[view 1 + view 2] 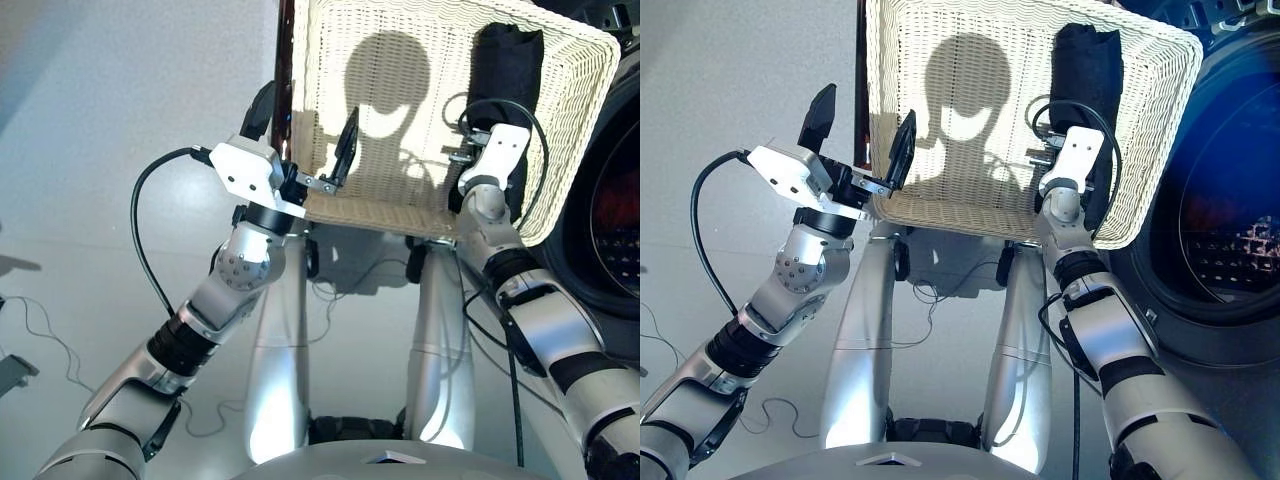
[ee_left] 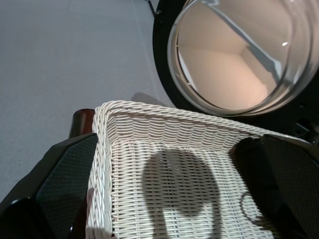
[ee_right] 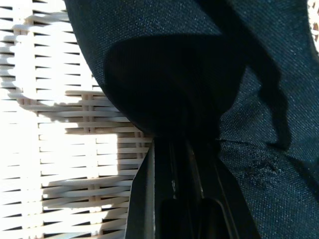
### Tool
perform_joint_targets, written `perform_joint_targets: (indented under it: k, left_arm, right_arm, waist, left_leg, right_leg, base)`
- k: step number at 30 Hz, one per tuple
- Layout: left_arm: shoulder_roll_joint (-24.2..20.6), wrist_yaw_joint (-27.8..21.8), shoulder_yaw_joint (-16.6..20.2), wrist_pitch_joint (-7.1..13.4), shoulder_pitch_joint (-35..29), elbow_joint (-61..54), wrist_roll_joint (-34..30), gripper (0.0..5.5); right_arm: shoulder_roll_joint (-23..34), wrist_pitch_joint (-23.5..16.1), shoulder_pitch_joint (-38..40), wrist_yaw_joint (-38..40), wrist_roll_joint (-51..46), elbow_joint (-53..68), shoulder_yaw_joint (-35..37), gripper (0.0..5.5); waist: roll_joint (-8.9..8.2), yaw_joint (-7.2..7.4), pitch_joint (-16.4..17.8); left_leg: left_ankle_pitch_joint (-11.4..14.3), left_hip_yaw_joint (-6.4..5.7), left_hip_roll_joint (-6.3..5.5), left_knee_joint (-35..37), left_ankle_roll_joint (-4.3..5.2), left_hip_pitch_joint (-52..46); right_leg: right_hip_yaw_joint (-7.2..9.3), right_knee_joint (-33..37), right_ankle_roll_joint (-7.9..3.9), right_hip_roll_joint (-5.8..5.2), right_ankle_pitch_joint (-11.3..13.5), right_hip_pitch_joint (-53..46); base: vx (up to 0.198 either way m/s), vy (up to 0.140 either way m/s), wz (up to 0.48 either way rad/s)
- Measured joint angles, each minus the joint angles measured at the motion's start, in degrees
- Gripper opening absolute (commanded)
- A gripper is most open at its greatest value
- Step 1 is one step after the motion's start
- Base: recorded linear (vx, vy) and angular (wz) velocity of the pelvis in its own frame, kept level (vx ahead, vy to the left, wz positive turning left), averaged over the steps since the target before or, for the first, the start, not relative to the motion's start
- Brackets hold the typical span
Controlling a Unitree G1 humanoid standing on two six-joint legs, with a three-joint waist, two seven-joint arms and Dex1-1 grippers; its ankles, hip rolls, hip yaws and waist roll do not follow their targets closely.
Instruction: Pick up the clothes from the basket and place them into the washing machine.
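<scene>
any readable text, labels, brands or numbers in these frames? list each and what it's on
None readable in any view.
The basket, the black garment and the left gripper carry no print that I can see.
The washing machine shows faint reddish marks behind its front, too blurred to tell whether they are text.
The glass door is plain in the left wrist view.
The right wrist view shows only cloth and wicker.

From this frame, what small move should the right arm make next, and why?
Probably lift the black garment clear of the basket and carry it toward the washing machine on the robot's right. The right gripper sits at the garment's near end, and its wrist view shows the fingers together against the cloth. It is the only garment in the basket.
</scene>
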State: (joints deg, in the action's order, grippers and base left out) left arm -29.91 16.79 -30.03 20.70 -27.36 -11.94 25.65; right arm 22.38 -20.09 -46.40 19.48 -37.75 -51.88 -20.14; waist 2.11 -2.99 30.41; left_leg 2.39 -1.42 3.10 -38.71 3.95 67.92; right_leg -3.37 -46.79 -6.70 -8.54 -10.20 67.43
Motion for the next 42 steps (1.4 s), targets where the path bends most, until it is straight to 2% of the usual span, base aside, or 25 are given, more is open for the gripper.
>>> perform_joint_targets:
  k: [4,6,7,11,15,22,27,30,33,36,39,42]
  left_arm:
    - [-0.1,1.2,3.1,0.0,0.7,-0.2,-0.2,5.5]
    - [-0.5,1.7,4.5,0.0,1.6,-0.3,-0.5,5.5]
    - [-0.7,1.8,4.6,0.0,1.9,-0.3,-0.6,5.5]
    - [-1.2,3.1,5.3,0.1,5.0,-1.5,-2.9,5.5]
    - [-1.7,4.2,6.8,0.2,7.1,-3.3,-4.3,5.5]
    - [-2.1,5.1,7.3,1.1,7.4,-4.8,-4.3,5.5]
    - [-2.8,5.4,6.7,1.6,7.2,-4.7,-4.1,5.5]
    - [-3.4,5.3,5.5,1.6,6.4,-4.7,-3.9,5.5]
    - [-4.1,5.0,5.3,1.6,5.4,-4.7,-3.6,5.5]
    - [-5.8,4.7,3.4,1.7,3.4,-4.7,-2.8,5.5]
    - [-7.1,4.0,2.5,1.6,2.5,-4.7,-2.6,5.5]
    - [-8.0,3.6,2.0,1.6,1.6,-4.7,-2.6,5.5]
  right_arm:
    - [1.7,-0.7,10.0,1.5,-0.7,17.4,1.4,0.0]
    - [1.6,-2.3,15.1,2.4,-0.6,25.6,2.9,0.0]
    - [1.5,-3.1,16.8,2.6,-0.6,27.9,3.6,0.0]
    - [0.3,-8.2,25.7,5.3,1.7,38.5,9.3,0.0]
    - [-1.0,-11.2,28.7,12.8,6.8,39.6,15.9,0.0]
    - [-1.6,-11.6,26.2,28.9,14.0,29.5,23.7,0.0]
    - [0.9,-10.9,20.0,33.6,14.3,14.7,25.3,0.0]
    - [4.9,-9.0,15.6,33.3,10.8,5.2,25.4,0.0]
    - [9.5,-7.4,11.5,28.8,5.3,-4.2,25.0,0.0]
    - [14.7,-4.9,8.3,24.4,0.6,-13.0,24.3,0.0]
    - [18.3,-2.5,5.3,20.7,-2.5,-17.2,23.8,0.0]
    - [21.4,-0.8,3.6,17.9,-4.6,-19.7,23.1,0.0]
  waist:
    - [0.15,0.38,0.3]
    - [0.13,1.39,0.3]
    - [0.12,1.38,0.3]
    - [0.03,3.32,0.3]
    - [-0.25,4.65,0.3]
    - [-0.99,4.74,0.3]
    - [-1.24,4.49,0.3]
    - [-1.28,4.13,0.3]
    - [-1.28,3.65,0.3]
    - [-1.27,2.65,0.3]
    - [-1.25,2.62,0.3]
    - [-1.21,1.99,0.3]
  left_leg:
    - [0.4,0.06,-0.01,-0.5,0.05,0.0]
    - [0.5,0.0,-0.03,-0.5,-0.01,-0.1]
    - [0.5,-0.02,-0.09,-0.5,-0.02,-0.2]
    - [0.8,0.02,-0.13,-0.4,-0.48,-1.0]
    - [0.9,-0.02,-0.16,-0.3,-0.42,-1.3]
    - [0.8,-0.04,-0.16,-0.4,-0.73,-1.8]
    - [0.9,-0.05,-0.29,-0.7,-1.08,-1.9]
    - [1.0,-0.11,-0.4,-0.6,-1.42,-2.1]
    - [0.9,-0.05,-0.4,-0.5,-1.4,-2.1]
    - [0.8,-0.01,-0.45,-0.7,-1.4,-2.0]
    - [0.8,-0.01,-0.73,-0.7,-1.46,-2.0]
    - [0.8,-0.02,-0.84,-0.9,-1.48,-2.1]
  right_leg:
    - [0.08,-0.1,-0.41,-0.02,-0.3,-0.1]
    - [0.18,0.0,-0.41,-0.03,-0.4,-0.4]
    - [0.21,0.0,-0.42,-0.05,-0.4,-0.5]
    - [0.14,0.1,-0.26,0.02,-0.7,-1.4]
    - [0.12,0.4,-0.31,-0.01,-0.5,-1.9]
    - [0.3,1.2,-0.6,0.07,-0.3,-2.9]
    - [0.32,1.9,-1.02,-0.02,0.0,-3.5]
    - [0.18,2.2,-1.26,-0.14,0.2,-3.8]
    - [0.16,2.4,-1.3,-0.17,0.4,-3.8]
    - [0.28,2.7,-1.48,-0.21,0.5,-3.9]
    - [0.29,2.8,-1.8,-0.51,0.7,-4.0]
    - [0.29,2.7,-1.83,-0.62,0.7,-4.0]
  base:
    - [0.0,0.0,0.0]
    - [0.0,0.0,0.0]
    - [0.0,0.0,0.0]
    - [0.0,0.0,0.0]
    - [0.0,0.0,0.0]
    - [0.0,0.0,0.0]
    - [0.0,0.0,0.0]
    - [0.0,0.0,0.0]
    - [0.0,0.0,0.0]
    - [0.0,0.0,0.0]
    - [0.0,0.0,0.0]
    - [0.0,0.0,0.0]
